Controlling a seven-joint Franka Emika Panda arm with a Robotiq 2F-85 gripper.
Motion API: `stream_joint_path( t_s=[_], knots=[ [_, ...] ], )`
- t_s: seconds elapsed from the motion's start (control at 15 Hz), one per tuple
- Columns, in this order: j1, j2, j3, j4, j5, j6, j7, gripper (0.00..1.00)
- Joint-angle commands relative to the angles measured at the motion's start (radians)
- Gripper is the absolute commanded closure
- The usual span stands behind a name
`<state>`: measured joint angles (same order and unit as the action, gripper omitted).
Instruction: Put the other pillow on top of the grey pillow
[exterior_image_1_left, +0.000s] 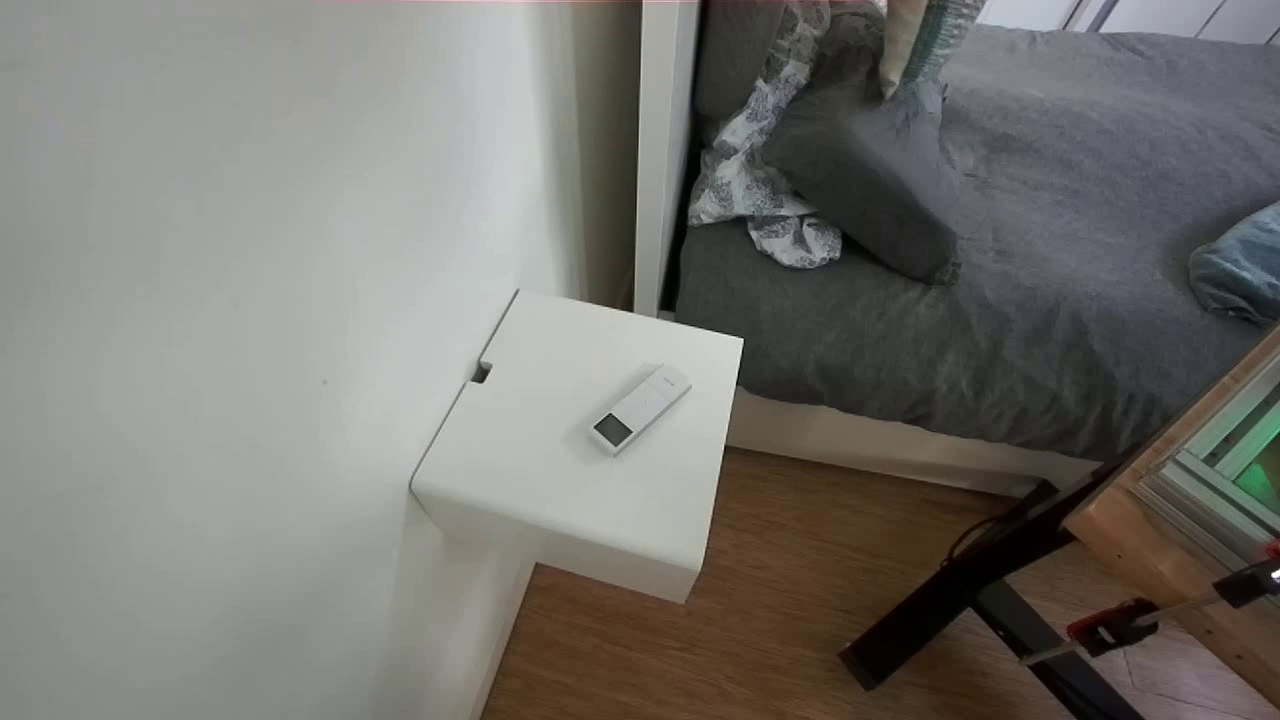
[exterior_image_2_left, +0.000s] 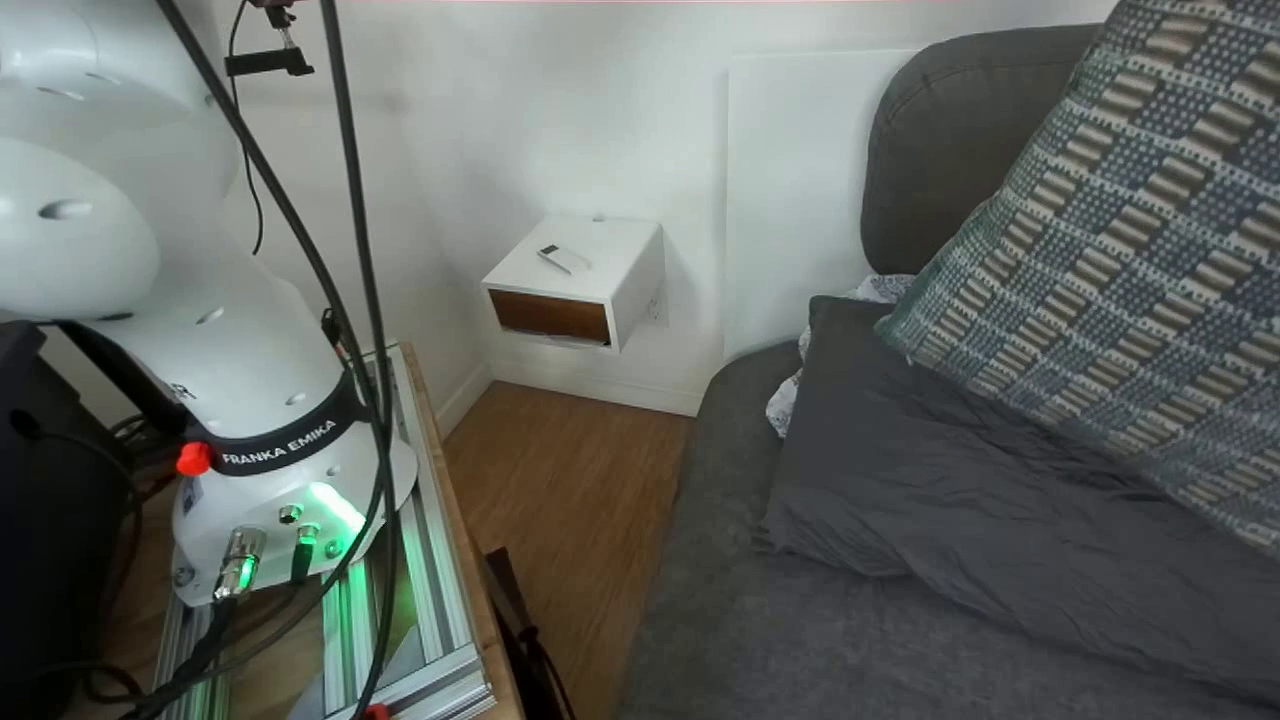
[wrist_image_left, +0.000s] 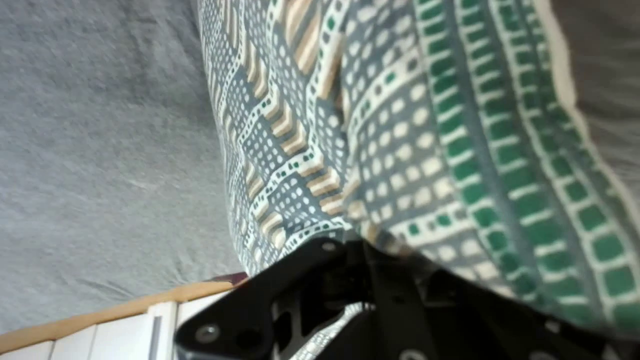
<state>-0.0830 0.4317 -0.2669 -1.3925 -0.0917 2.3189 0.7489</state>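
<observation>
Your pincer (wrist_image_left: 356, 245) is closed on a fold of the patterned pillow (wrist_image_left: 400, 165), the cloth creasing in toward the grip in the wrist view. Expect a light, soft load by the look of it: the cover should bend wherever it is pinched, and the bulk will likely sag and swing below your hold rather than follow it stiffly. Nothing suggests it is fragile, and the cloth looks unlikely to be very slippery, yet a shallow pinch could peel out if you jerk. Should you need to take hold afresh, go for a deep gather near an edge, filling included.

From the pincer, the pillow spreads ahead and to both sides in the wrist view, its green-striped border (wrist_image_left: 505, 152) toward the right of that picture. In both exterior views it hangs tilted, its lower part over the grey pillow (exterior_image_2_left: 900, 470); whether they touch, you can't fairly tell from these angles. Lower it gently, and let go only when its weight looks borne from beneath.
</observation>
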Motion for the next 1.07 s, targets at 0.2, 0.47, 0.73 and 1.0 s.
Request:
stream_joint_path(
  t_s=[0.2, 0.47, 0.73, 1.0],
  knots=[
    [0.119, -0.112, 0.013, -0.077, -0.056, 0.278, 0.023, 0.98],
    [0.158, 0.010, 0.006, -0.075, -0.094, 0.546, 0.016, 0.98],
    [0.166, 0.179, -0.034, -0.090, -0.178, 0.771, -0.022, 0.98],
    [0.135, 0.245, -0.005, -0.143, -0.216, 0.808, -0.109, 0.98]
  ],
)
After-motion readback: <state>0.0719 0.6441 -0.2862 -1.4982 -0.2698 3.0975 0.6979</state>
